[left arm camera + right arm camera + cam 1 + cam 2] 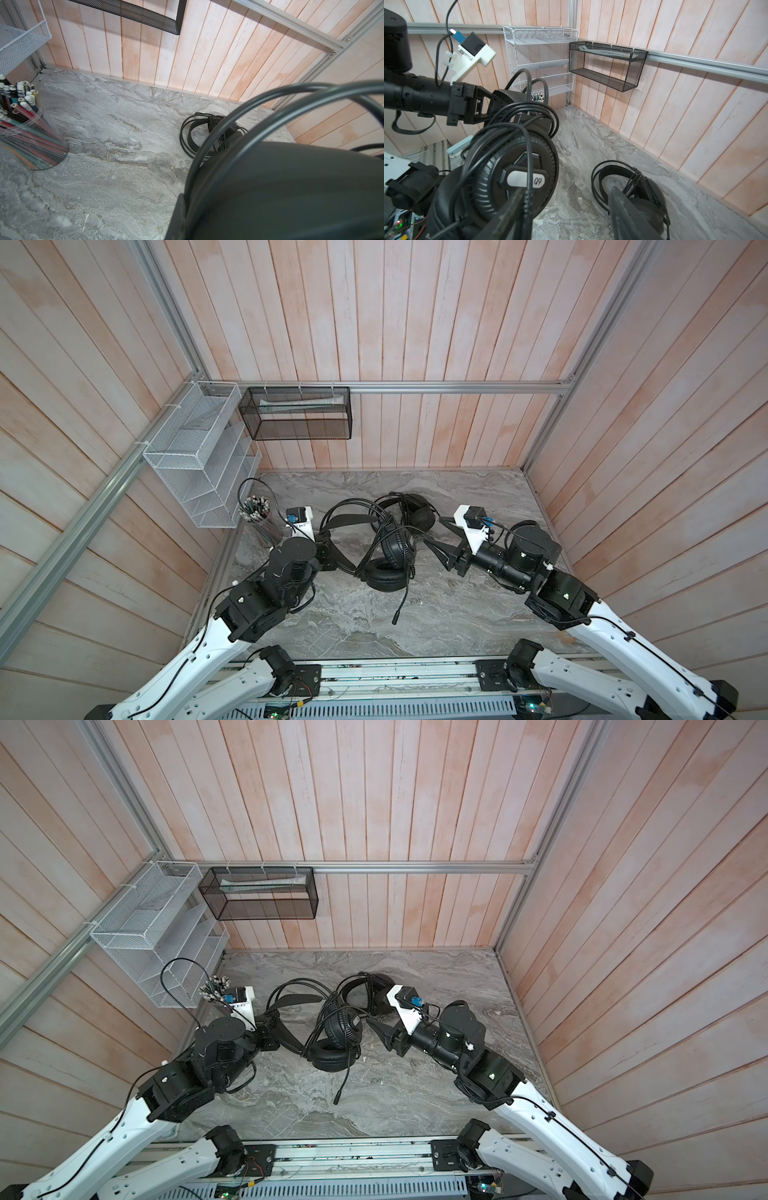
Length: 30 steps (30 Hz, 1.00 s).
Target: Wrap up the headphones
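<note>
Left hand (332, 558) on tangled black headphones (398, 551)

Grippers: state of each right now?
Left gripper: shut on the near headset, at its headband.
Right gripper: open; the cable lies along one finger, nothing clamped.
</note>
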Each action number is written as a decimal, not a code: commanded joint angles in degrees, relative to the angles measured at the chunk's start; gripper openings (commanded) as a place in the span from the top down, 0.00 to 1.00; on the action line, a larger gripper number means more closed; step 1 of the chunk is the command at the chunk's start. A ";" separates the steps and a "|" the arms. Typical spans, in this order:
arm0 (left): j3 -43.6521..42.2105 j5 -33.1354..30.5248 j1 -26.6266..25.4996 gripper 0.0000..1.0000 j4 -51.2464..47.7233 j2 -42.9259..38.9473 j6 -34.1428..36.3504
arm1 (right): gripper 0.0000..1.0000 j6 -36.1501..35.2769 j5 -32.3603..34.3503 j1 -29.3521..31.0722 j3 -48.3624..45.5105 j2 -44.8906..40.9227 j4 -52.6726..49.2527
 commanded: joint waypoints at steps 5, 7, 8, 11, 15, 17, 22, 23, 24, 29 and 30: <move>2.26 -0.52 -0.15 1.00 4.27 -0.67 -1.38 | 0.44 -0.19 0.06 -0.11 1.38 0.08 1.71; 2.37 -0.52 -0.14 1.00 4.21 -0.74 -1.38 | 0.46 0.06 -0.72 0.00 1.30 0.09 2.06; 2.41 -0.52 -0.18 1.00 4.20 -0.82 -1.39 | 0.48 0.17 -0.97 -0.02 1.13 0.08 2.32; 2.39 -0.52 -0.15 1.00 4.20 -0.83 -1.51 | 0.53 0.64 -1.44 0.00 0.74 -0.01 3.47; 2.30 -0.35 -0.15 1.00 4.27 -0.72 -1.73 | 0.60 1.02 -2.07 0.04 0.24 -0.25 4.81; 2.22 -0.35 -0.15 1.00 4.29 -0.63 -1.82 | 0.62 1.17 -1.84 0.11 -0.05 -0.34 5.36; 2.08 -0.01 -0.15 1.00 4.40 -0.65 -2.08 | 0.80 1.75 1.73 0.15 -0.17 0.06 5.45; 2.04 0.17 -0.15 1.00 4.47 -0.63 -2.13 | 0.81 1.96 2.30 0.15 -0.38 0.33 5.63; 1.95 0.44 -0.15 1.00 4.58 -0.52 -2.17 | 0.87 2.33 2.71 0.15 -0.65 0.72 5.98; 2.03 0.70 -0.15 1.00 4.60 -0.38 -2.26 | 1.00 3.19 8.84 0.14 -0.59 4.32 5.12; 2.10 0.69 -0.15 1.00 4.55 -0.47 -2.20 | 1.00 3.32 10.21 0.11 -0.54 5.00 5.11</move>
